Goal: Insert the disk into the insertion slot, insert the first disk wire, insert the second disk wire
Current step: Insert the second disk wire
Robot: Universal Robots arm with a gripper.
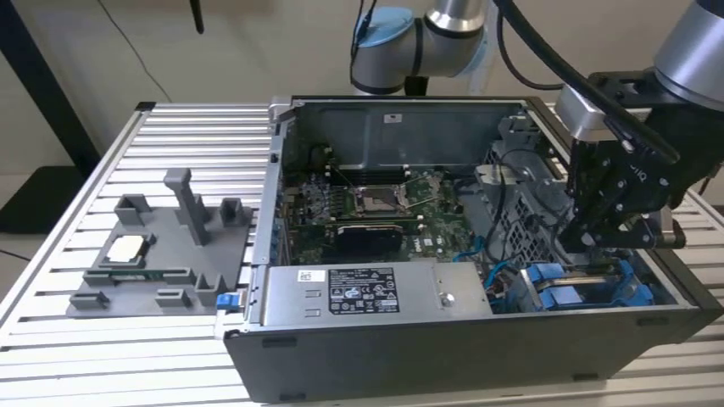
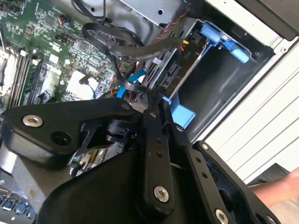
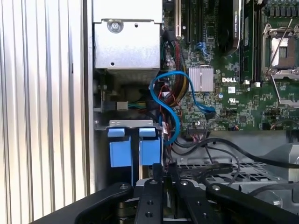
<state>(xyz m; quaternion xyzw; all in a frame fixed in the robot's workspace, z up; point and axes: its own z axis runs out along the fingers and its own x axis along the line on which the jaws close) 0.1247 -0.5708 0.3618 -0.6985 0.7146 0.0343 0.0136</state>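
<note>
Down at the lower right of the exterior view, the claw (image 1: 591, 251) hangs inside the open computer case (image 1: 453, 360), just above the disk (image 1: 562, 297). The disk's blue carrier sits in the drive bay at that corner of the case. In the second wrist view the claw (image 2: 154, 100) looks pinched shut on the end of a black wire (image 2: 122, 51), close beside the disk (image 2: 213, 35). Toward the frame's middle lie the motherboard (image 1: 374, 203) and a silver power supply (image 1: 362, 295). At the left, a grey fixture tray (image 1: 158, 254) rests on the slatted counter (image 1: 169, 136).
</note>
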